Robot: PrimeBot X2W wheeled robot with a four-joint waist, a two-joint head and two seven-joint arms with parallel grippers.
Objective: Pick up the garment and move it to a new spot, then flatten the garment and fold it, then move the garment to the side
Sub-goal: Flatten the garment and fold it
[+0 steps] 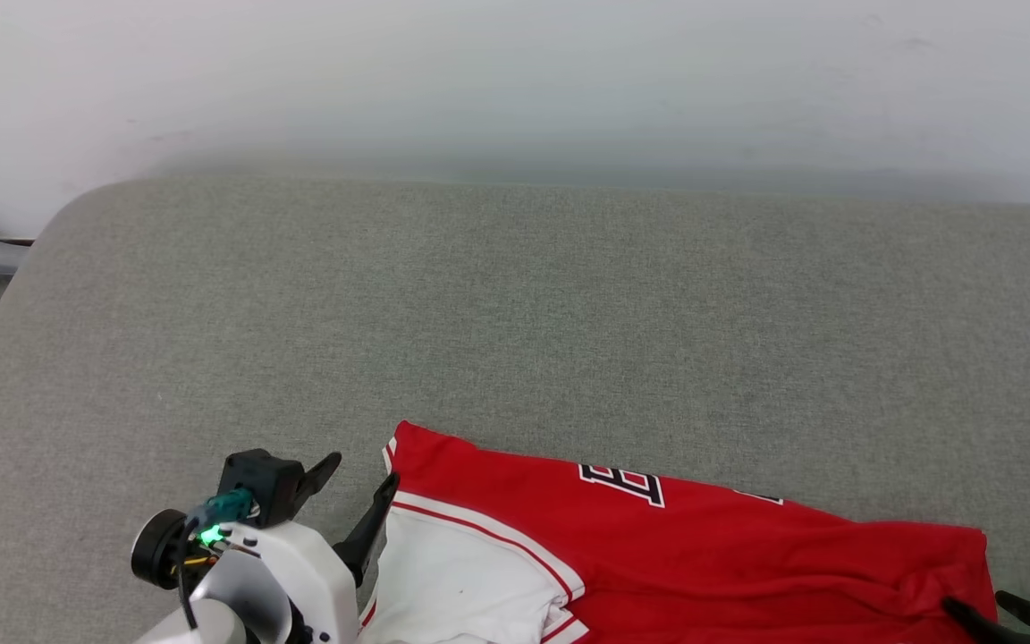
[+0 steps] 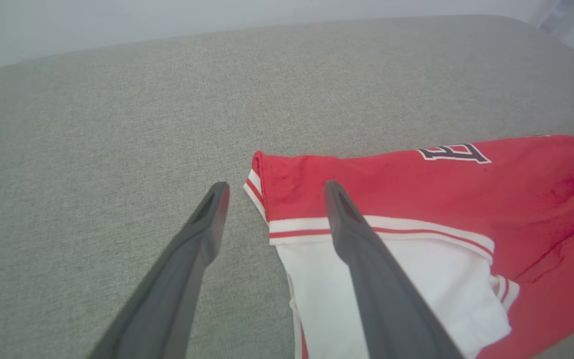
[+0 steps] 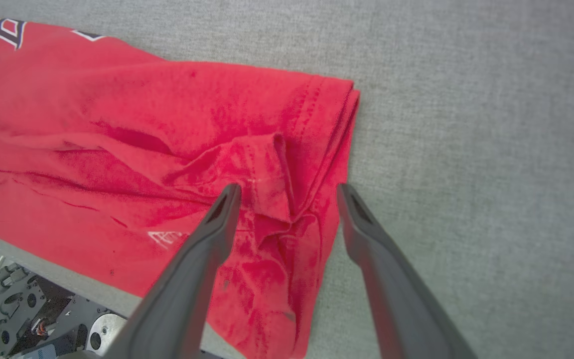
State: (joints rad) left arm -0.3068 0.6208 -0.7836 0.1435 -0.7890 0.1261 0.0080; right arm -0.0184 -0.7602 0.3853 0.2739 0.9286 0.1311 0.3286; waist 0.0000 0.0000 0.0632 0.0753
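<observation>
Garment (image 1: pixel 685 555) is lying folded near the grey surface's (image 1: pixel 515 313) front edge, soft and floppy; my left claw (image 2: pixel 272 192) and right claw (image 3: pixel 287 192) are hovering released over its two ends, best pinched there.

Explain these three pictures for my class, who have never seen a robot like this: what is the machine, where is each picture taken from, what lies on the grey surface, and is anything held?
The machine is a wheeled robot with two arms, each ending in two long dark fingers. One picture looks down from its head; the other two look along each wrist's fingers. On the grey padded surface lies the garment, a red jersey with a white sleeve and striped trim, folded over. The left gripper is open above the sleeve end. The right gripper is open above the other, crumpled end. Nothing is held.
</observation>
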